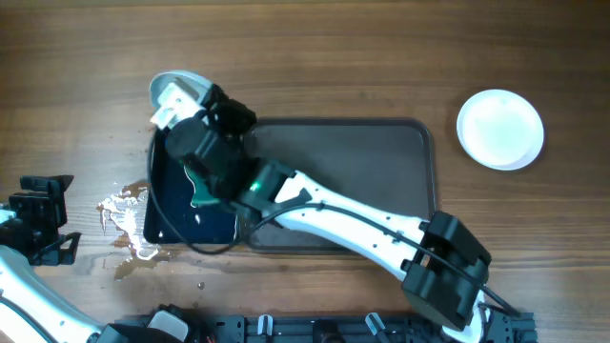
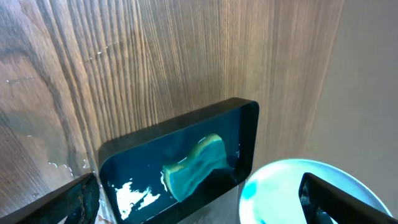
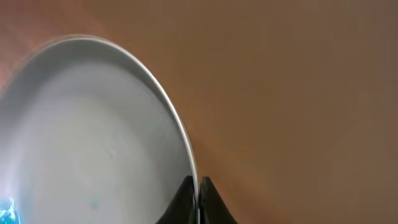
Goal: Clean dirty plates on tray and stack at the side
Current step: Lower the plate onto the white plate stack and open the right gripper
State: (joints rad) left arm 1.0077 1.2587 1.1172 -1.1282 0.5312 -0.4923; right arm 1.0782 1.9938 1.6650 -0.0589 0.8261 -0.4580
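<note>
My right gripper [image 1: 179,107] is shut on the rim of a white plate [image 1: 183,80] and holds it tilted above the far end of the small black tray. In the right wrist view the two fingertips [image 3: 186,202] pinch the plate [image 3: 93,130] at its rim, and a small blue smear [image 3: 6,210] shows at the lower left. The left wrist view shows the same plate [image 2: 292,186] with a blue smear [image 2: 250,191]. My left gripper [image 1: 65,215] stands open at the table's left edge, holding nothing. The dark grey tray [image 1: 381,152] lies under the right arm with no plates showing on it.
The small glossy black tray [image 1: 167,214] holds water and a green sponge [image 2: 194,165]. Spilled water [image 1: 129,224] lies on the wood left of it. A stack of white plates [image 1: 500,129] sits at the far right. The right arm crosses the grey tray.
</note>
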